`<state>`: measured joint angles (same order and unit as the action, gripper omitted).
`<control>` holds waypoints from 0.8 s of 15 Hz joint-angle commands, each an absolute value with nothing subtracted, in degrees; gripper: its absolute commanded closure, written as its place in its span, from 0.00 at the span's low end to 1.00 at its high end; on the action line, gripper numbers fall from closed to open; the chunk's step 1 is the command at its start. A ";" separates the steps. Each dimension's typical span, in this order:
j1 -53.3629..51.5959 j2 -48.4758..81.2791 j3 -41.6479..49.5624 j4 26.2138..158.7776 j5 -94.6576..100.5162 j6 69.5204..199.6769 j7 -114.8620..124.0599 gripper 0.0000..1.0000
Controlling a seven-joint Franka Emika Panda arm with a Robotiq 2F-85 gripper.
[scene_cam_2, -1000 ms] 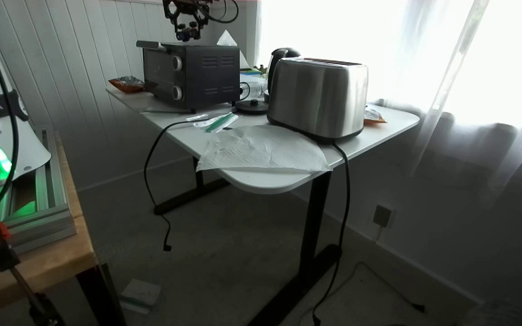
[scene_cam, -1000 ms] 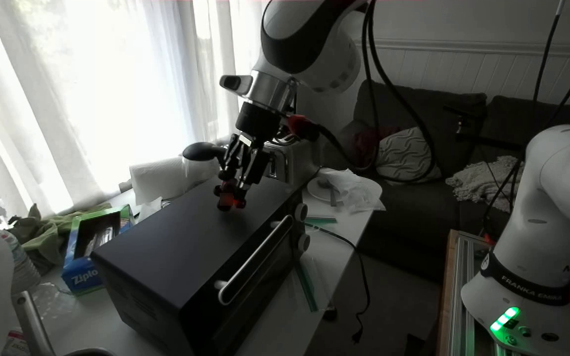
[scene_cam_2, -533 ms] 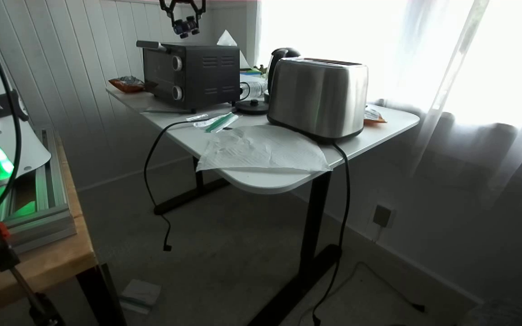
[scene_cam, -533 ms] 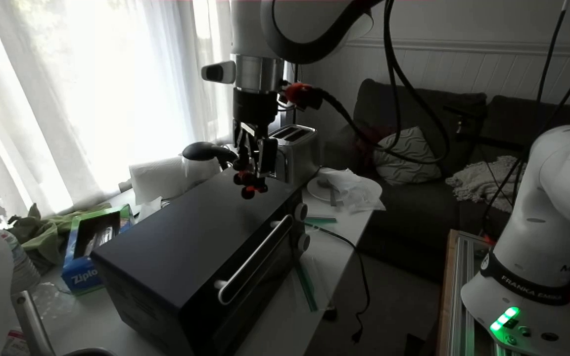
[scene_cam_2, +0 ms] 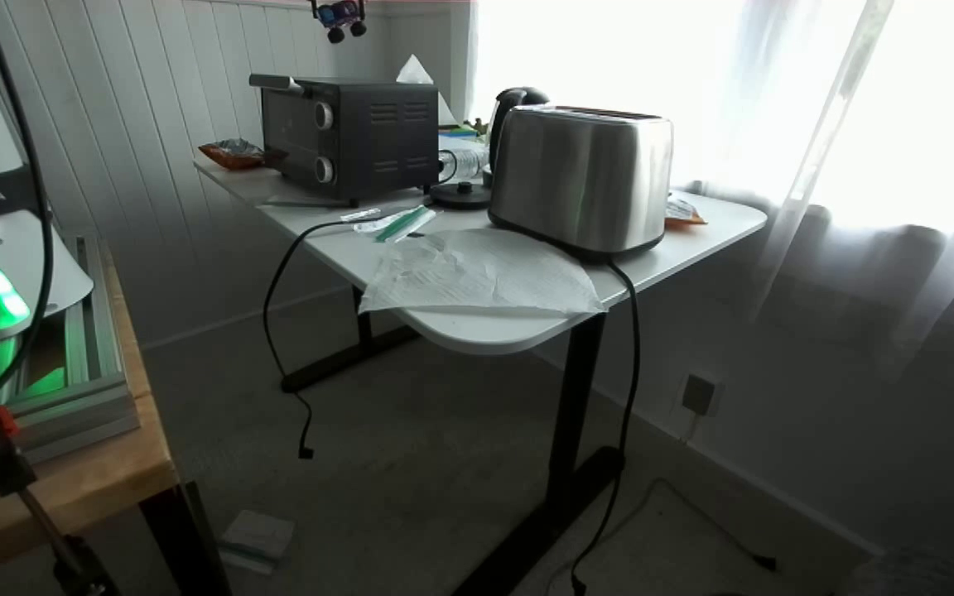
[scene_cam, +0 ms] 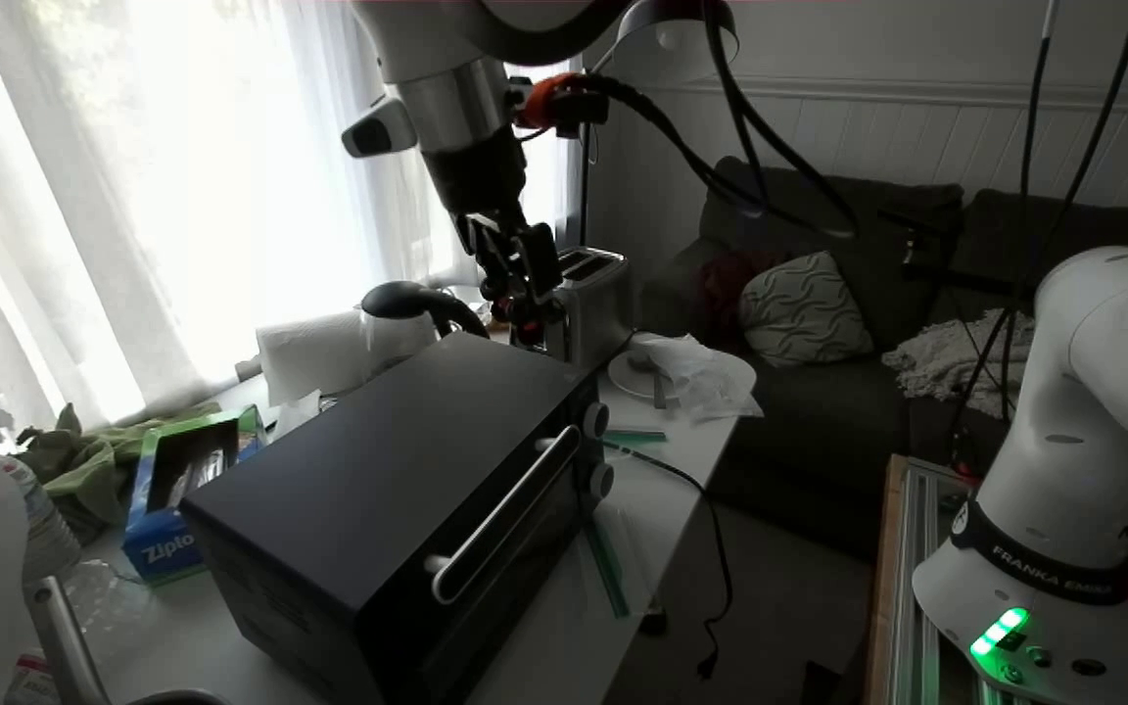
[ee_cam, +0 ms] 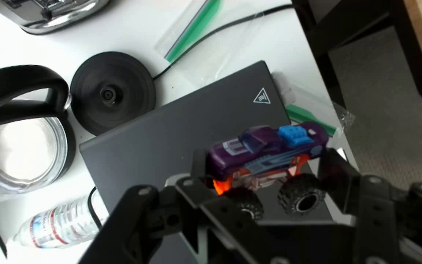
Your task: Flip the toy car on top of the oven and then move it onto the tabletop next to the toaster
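Note:
The toy car [ee_cam: 266, 148] is purple with blue and orange parts and big black wheels. My gripper [ee_cam: 268, 165] is shut on its two ends in the wrist view. The car is in the air above the oven [scene_cam: 378, 460], near its toaster-side end in an exterior view [scene_cam: 531, 331]. In an exterior view [scene_cam_2: 339, 15] it is at the top edge, wheels below the body. The oven is black with a silver handle. The silver toaster [scene_cam_2: 580, 182] stands on the white tabletop [scene_cam_2: 477, 331], beyond the oven; only its edge shows in the wrist view [ee_cam: 64, 22].
A kettle with a black handle [ee_cam: 20, 88] and its round black base [ee_cam: 110, 91] stand between oven and toaster. A white sheet [scene_cam_2: 485, 269] lies before the toaster. A cord and plastic bags [ee_cam: 192, 33] lie nearby. A plate [scene_cam: 628, 372] and Ziploc box [scene_cam: 167, 548] show too.
My gripper has risen with the car and moved toward the toaster end of the oven. The wrist has tilted, and the car has turned so its wheels now hang below its body.

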<state>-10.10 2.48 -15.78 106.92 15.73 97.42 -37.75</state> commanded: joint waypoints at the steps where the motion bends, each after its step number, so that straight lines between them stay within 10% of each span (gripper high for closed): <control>1: -13.41 11.37 -15.94 98.38 22.04 89.38 -36.38 0.48; 12: -20.02 26.03 -14.90 83.62 35.26 74.47 -36.42 0.48</control>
